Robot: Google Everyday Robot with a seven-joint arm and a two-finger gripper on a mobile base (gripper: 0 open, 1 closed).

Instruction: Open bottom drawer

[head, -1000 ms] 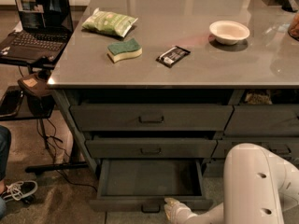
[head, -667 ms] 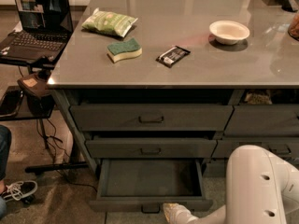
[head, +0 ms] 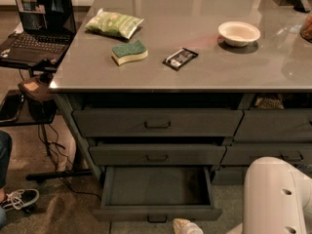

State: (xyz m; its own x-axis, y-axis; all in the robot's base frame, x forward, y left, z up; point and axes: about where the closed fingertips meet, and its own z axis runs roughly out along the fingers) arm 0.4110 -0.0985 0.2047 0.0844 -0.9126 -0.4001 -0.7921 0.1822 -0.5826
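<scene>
You are facing a grey counter (head: 195,38) whose top fills the upper half of the view, with a stack of dark grey drawers beneath it. Your arm (head: 275,199) comes in at the lower right as a big white rounded casing, sitting low and in front of the neighbouring drawer stack (head: 278,126), and it angles down and left toward the bottom edge of the view.

In the stack ahead of you, the top drawer (head: 157,123) and the middle drawer (head: 157,155) each stand a little way out from the frame. The bottom drawer (head: 156,189) stands well out below them, its plain tray showing bare and its low front carrying a small loop handle (head: 157,219) at centre.

A laptop (head: 39,23) is open on a side stand at the left. On the counter lie a pale bowl (head: 239,33), a green bag (head: 114,23), a green-and-yellow sponge (head: 129,51) and a dark wrapped bar (head: 180,58), the sponge close in front of the bag.

Your gripper (head: 187,226) shows only as a pale tip at the very bottom edge, just right of the handle and just in front of the drawer front. You cannot tell whether it grasps anything.
</scene>
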